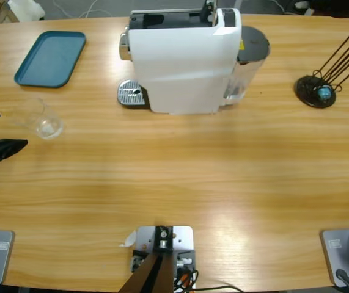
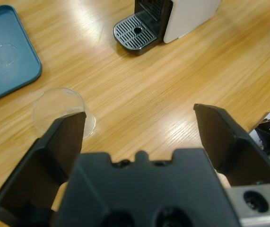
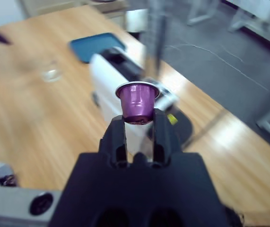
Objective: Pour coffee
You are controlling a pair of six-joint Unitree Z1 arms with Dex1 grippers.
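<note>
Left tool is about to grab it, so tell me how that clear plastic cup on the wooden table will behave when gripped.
The clear thin-walled plastic cup looks empty, so it is probably very light and may skid across the smooth wooden table if nudged. Its thin walls would likely flex under a hard squeeze. The open left tool should probably close gently.
</note>
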